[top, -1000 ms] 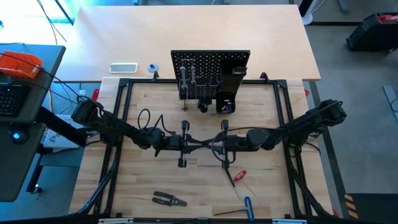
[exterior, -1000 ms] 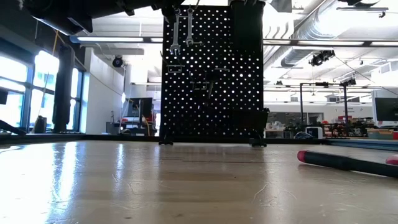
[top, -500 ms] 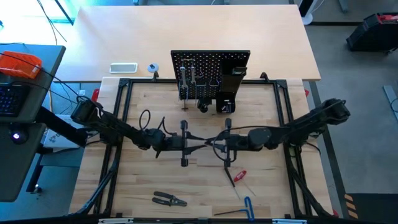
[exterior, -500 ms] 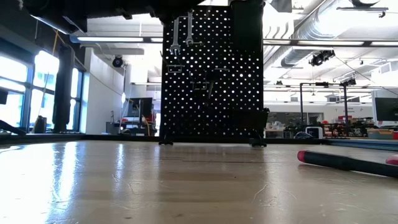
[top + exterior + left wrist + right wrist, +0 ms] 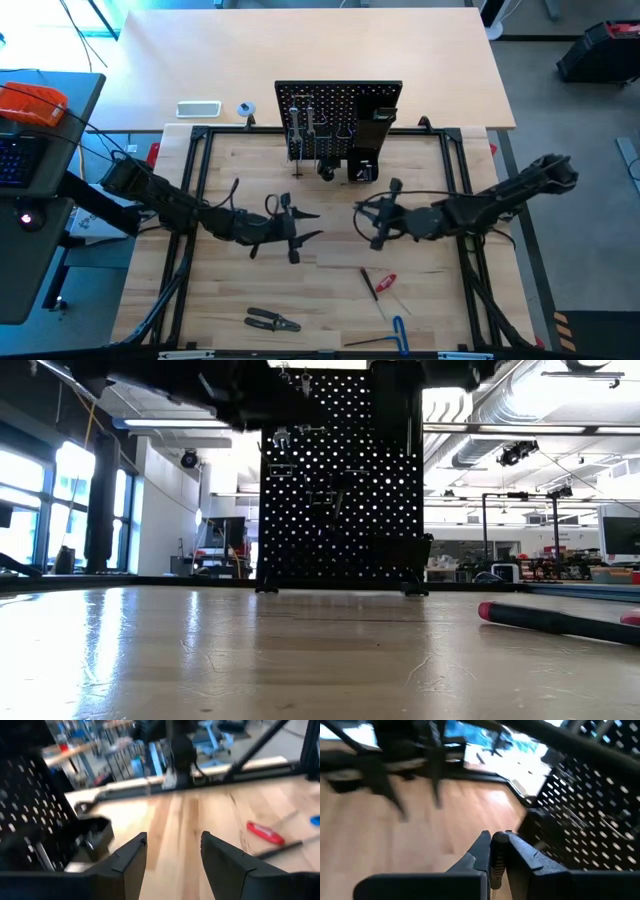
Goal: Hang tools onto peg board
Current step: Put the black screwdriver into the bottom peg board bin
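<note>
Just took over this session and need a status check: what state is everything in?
Left hand: open, empty.
Right hand: shut on metal tool.
Peg board: upright, wrenches hung.
Screwdrivers: lying on table.
Pliers: lying on table.
Hex key: lying on table.

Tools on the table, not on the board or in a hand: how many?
4, all near the front edge: pliers front left, red-handled and black-handled screwdrivers right of centre, blue-handled hex key just in front of them. The arms may hide others.

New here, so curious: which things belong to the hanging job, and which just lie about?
Job: peg board, hung wrenches, pliers, red-handled and black-handled screwdrivers, blue-handled hex key, thin metal tool in the right gripper.
Lying about: white box, orange device.
</note>
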You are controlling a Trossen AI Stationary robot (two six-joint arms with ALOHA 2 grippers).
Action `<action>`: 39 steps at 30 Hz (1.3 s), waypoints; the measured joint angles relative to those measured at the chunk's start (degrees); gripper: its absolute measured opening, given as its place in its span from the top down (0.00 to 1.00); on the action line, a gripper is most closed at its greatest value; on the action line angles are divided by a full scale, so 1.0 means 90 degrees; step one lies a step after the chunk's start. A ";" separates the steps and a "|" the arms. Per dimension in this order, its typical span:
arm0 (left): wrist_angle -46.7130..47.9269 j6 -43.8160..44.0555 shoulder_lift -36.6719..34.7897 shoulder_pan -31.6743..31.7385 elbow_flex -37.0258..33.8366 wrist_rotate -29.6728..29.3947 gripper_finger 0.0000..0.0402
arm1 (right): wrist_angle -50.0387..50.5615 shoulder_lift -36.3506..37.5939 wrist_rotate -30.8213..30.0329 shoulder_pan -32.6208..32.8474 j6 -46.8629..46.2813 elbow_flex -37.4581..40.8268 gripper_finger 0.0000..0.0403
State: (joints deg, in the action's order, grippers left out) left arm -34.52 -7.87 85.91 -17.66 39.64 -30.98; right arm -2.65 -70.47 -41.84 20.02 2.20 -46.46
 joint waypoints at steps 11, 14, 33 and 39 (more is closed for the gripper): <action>0.0736 0.0922 0.0050 -0.0305 0.0000 0.0430 0.57 | 0.0379 -0.0226 0.0112 -0.1433 0.0072 0.0002 0.94; 0.0721 0.0921 0.0050 -0.0437 0.0000 0.0432 0.57 | 0.0466 -0.0224 0.0357 -0.1815 0.0062 0.0002 0.94; 0.0754 0.0920 0.0050 -0.0716 0.0000 0.0423 0.57 | 0.0334 -0.1371 0.0882 -0.2925 -0.0080 0.0003 0.94; 0.0884 0.0973 0.0050 -0.0718 -0.0002 0.0398 0.57 | 0.0220 -0.1407 0.0920 -0.3162 -0.0103 0.0004 0.94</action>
State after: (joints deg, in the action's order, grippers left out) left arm -26.57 0.89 86.37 -24.12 39.62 -27.40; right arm -0.67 -83.13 -33.56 -8.44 1.27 -46.42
